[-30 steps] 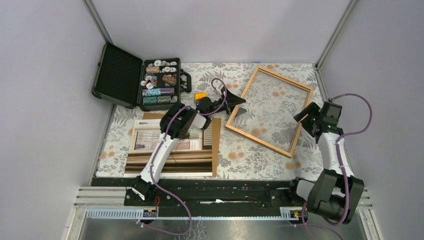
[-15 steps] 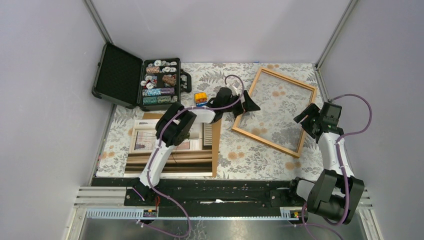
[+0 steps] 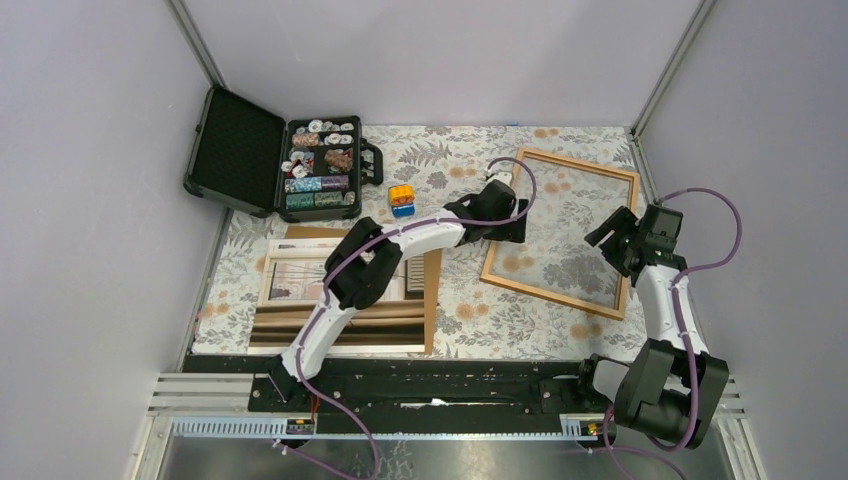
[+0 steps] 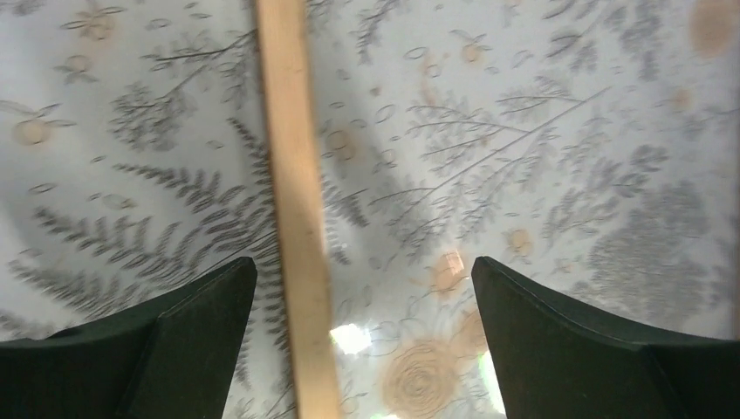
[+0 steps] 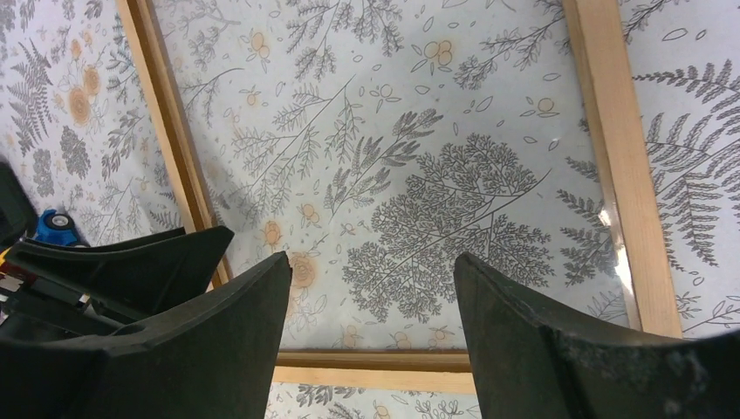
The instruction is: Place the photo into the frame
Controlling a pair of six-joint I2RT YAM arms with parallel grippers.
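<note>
The frame (image 3: pixel 553 297), thin light wood with glass, lies flat on the right of the floral cloth. My left gripper (image 3: pixel 506 214) is stretched out over its left rail (image 4: pixel 297 218), open, with that rail between its two fingers and nearer the left one. On the frame's right side my right gripper (image 3: pixel 610 234) hovers open above the glass, with the near rail (image 5: pixel 375 373) just below its fingertips; nothing is held. The photo (image 3: pixel 390 322) lies at the front left, partly hidden under my left arm. The right wrist view also shows the left gripper's fingers (image 5: pixel 113 262).
A brown backing board (image 3: pixel 433 290) lies under the photo. An open black case (image 3: pixel 235 150) of poker chips stands at the back left. A small coloured cube (image 3: pixel 402 198) sits between the case and the frame. Grey walls close in on both sides.
My left arm has reached out to the right. The frame has slid right and turned squarer to the table. My right gripper has barely moved.
</note>
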